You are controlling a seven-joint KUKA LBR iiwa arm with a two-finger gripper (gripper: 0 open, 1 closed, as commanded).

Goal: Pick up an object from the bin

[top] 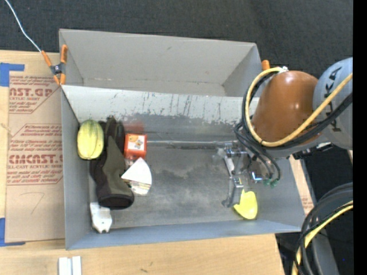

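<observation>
Camera view: your gripper (234, 196) hangs low at the right end of the grey metal bin (160, 59), touching or just beside 1 small rounded yellow plastic piece (247, 206).
You cannot tell how far it is open or whether it grips anything. Well apart at the left end lie 1 dark limp cloth (112, 168), 1 small orange box (135, 145) and 1 yellow-green oval (90, 140).

Small yellow object (247, 206): bright, smooth, rounded body tapering toward upper end. Lies on bin (183, 182) floor, right end, near front wall.
</observation>
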